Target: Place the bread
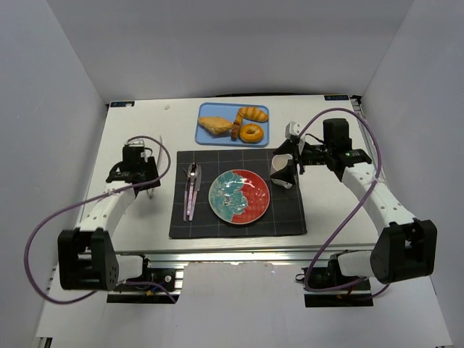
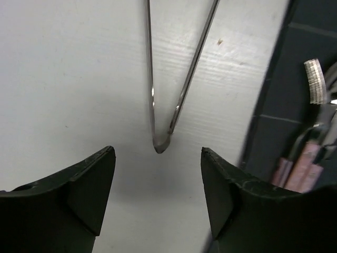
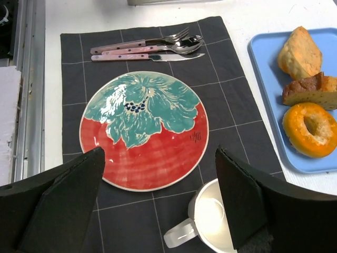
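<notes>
Left hand apart over tongs, frame centre: lower straight, close across both legs. Right hand apart above mug; bread untouched on tray.

Bright, even light, soft shadows; left wrist view blurred (cutlery especially).

A white table fills the middle of the frame, boxed in by plain pale grey walls at the left, right and top. A metal rail edges its lower side. The light is soft and even.
</notes>
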